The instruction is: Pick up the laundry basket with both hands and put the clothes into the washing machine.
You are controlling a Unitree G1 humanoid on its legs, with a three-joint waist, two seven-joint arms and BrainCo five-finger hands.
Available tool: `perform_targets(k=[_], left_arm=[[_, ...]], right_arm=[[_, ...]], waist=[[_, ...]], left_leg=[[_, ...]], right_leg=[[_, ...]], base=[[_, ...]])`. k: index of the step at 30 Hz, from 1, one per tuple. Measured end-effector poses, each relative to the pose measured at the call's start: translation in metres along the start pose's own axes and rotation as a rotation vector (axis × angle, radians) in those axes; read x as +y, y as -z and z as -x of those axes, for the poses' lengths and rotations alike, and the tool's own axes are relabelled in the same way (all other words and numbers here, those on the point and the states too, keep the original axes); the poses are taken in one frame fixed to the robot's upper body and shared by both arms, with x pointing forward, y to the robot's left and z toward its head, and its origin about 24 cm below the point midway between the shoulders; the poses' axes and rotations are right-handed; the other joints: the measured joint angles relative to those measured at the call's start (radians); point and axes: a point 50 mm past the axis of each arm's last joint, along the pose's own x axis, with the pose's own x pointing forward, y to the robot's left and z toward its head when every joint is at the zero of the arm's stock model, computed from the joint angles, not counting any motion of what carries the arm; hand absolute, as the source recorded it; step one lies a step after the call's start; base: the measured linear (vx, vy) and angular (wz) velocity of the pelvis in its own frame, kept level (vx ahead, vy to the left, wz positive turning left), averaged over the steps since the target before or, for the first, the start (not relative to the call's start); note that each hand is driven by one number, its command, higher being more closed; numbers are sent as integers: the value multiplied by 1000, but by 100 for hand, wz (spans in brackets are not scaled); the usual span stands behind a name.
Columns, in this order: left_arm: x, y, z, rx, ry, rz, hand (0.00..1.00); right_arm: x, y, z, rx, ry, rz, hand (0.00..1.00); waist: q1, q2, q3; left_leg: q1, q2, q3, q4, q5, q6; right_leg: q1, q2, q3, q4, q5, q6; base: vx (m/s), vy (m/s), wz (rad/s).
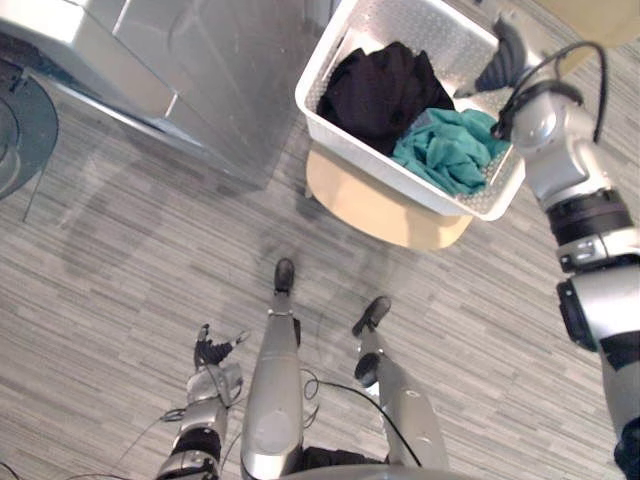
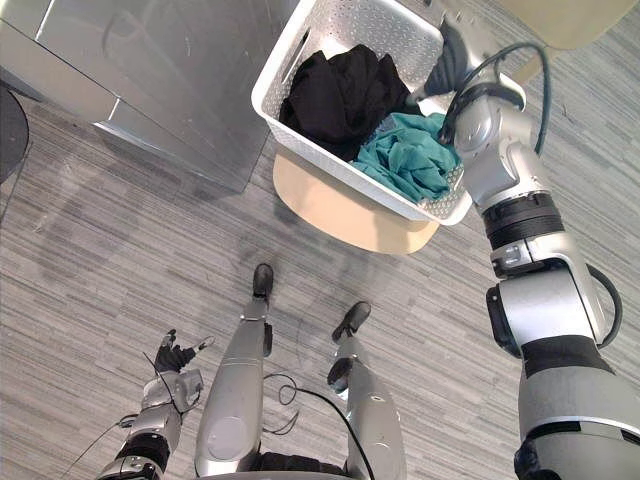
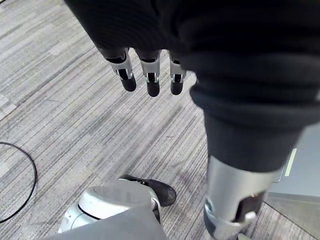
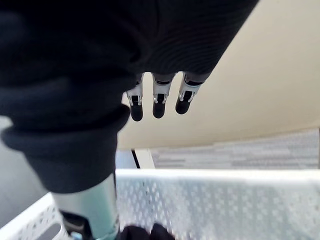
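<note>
With the left hand (image 1: 210, 352) and the right hand (image 1: 503, 58) both open, each should grip an opposite rim of the basket (image 1: 372, 160) evenly.

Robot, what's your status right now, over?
Left robot hand open, low at side. Right robot hand open by basket rim, gripping nothing. Basket on stool, clothes inside.

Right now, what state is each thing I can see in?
Basket: upright on the stool, not lifted.
Black clothes: heaped in the basket.
Teal clothes: heaped beside them, in the basket.
Right hand: fingers straight, by the basket's rim, gripping nothing.
Left hand: fingers straight, hanging low, empty.
</note>
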Motion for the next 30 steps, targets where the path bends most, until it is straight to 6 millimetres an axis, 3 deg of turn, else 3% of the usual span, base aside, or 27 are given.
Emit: perform_targets(k=[3,7,11,15,24,30], left_arm=[[-1,-3,-1,0,-9,2,0],[-2,-4,-2,-3,-11,4,0],[-7,-6,-3,-5,-9,8,0],[-11,0,-1,11,-6,15,0],[-12,-3,-1,1,-25,56,0],[-23,-28,1,-106,-35,190,0]], right_arm=[[-8,-7,0,-19,51,3,0],[5,-17,1,-20,66,-81,0],[47,-9,7,73,-56,-125,0],[76,8,16,180,-162,-154,0],[91,-13,16,154,-203,-211,0],[93,-23,14,129,-217,-257,0]], waist=[[-6,-6,2],[-9,-8,2],[10,-9,2],[33,-9,2],[34,-19,6],[40,-19,6]], left_leg=[[0,1,-1,-2,5,0],[1,0,-3,-22,21,0],[-1,-1,-17,-52,44,-2],[-11,-2,-32,-59,51,-6],[-64,17,-48,-69,68,-17],[-99,37,-53,-70,74,-27]], right_leg=[[0,2,0,0,1,-1],[-4,2,-2,0,1,-1],[-10,5,-13,0,1,-1],[-13,9,-26,-7,1,-1],[-47,37,-30,-39,26,1],[-78,56,-32,-43,27,1]], base=[[0,0,0],[-13,18,5],[4,15,9],[20,17,9],[16,6,0],[6,0,-3]])
